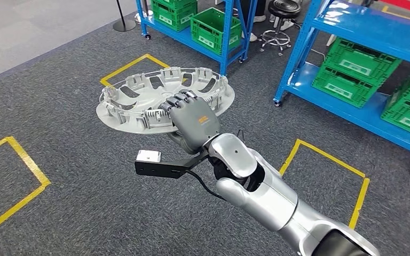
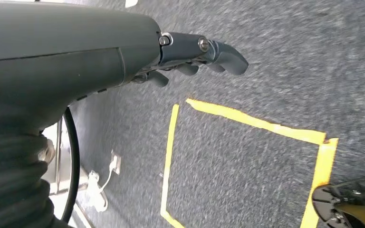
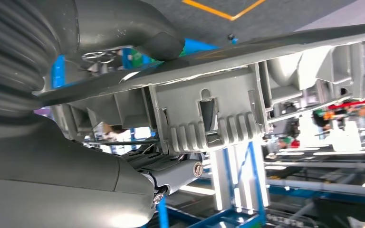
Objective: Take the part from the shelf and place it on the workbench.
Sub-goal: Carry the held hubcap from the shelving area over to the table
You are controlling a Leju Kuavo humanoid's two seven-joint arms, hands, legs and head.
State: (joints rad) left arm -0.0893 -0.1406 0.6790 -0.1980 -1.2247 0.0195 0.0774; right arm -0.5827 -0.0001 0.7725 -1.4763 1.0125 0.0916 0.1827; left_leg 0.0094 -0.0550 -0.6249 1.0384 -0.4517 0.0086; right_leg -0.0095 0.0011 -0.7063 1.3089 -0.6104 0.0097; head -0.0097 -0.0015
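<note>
A: What is the right hand doing?

B: It holds the part, a big round grey wheel cover with ribs and clips all round its rim. The fingers curl over the near edge and the thumb is under it.

A: Where is the part?

B: Up in the air, lying flat, above the grey carpet floor. It is not on a shelf or a bench. From the right wrist you see the edge of the part very close, with the thumb pressed on one side and the fingers on the other.

A: And the left hand?

B: It hangs over the floor with nothing in it. Its fingers are a bit bent and apart.

A: What else is around?

B: Yellow tape squares on the floor, and blue shelves with green crates behind. A yellow tape square lies under the left hand too
</note>
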